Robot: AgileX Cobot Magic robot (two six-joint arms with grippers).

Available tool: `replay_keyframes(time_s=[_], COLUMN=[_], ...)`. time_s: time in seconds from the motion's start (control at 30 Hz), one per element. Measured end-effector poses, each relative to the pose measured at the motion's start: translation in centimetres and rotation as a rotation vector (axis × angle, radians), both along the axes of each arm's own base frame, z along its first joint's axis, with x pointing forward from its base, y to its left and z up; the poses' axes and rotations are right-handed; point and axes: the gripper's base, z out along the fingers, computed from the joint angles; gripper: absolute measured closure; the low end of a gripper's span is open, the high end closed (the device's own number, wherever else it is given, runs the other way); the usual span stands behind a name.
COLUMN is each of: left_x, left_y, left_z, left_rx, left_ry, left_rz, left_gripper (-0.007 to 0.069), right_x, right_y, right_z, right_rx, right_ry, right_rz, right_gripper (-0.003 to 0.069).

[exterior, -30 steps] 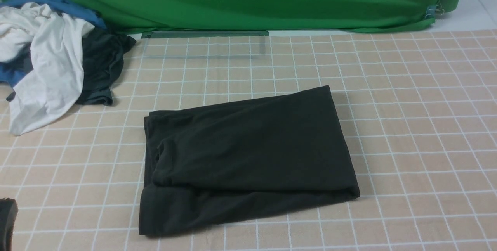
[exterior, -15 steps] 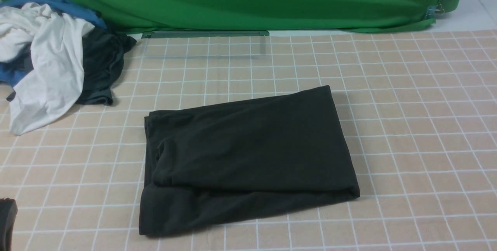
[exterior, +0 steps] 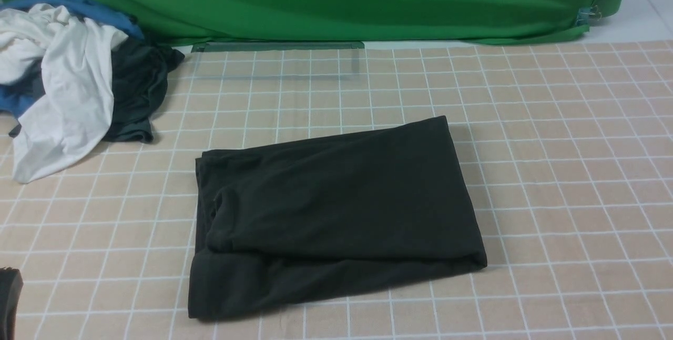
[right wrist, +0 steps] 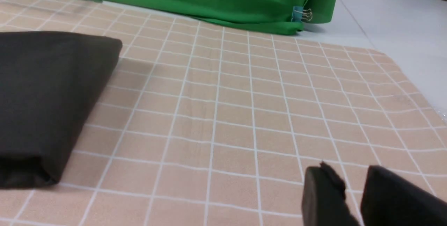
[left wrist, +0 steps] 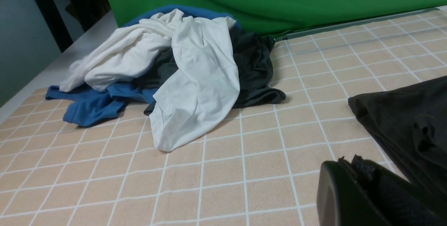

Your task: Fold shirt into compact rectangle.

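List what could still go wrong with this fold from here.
1. The shirt is folded, but its near-left layers lie uneven and bunched; any nudge there could open them.
2. The left gripper, shut, is raised clear to the left of that loose edge but might snag it when moving.
3. The clothes pile lies nearby; a wide left-arm sweep could drag it in.

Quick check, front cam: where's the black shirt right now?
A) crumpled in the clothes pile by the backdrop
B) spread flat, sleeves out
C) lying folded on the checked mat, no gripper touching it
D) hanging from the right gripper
C: the black shirt lies as a folded rectangle on the checked mat, apart from the clothes pile; the right gripper stands open and empty beside it, and the left gripper holds nothing.
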Motion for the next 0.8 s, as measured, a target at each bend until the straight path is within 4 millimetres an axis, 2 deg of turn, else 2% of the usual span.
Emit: replay_keyframes(time_s=[0.8], left_x=[0.0], left_y=[0.0], left_z=[0.01], left_rx=[0.0], left_ry=[-0.001], left_rz=[0.0], left_gripper=[0.0605], right_x=[0.0], right_y=[0.0], right_z=[0.0], right_rx=[0.001], right_ry=[0.0], right_rz=[0.0], right_gripper=[0.0423])
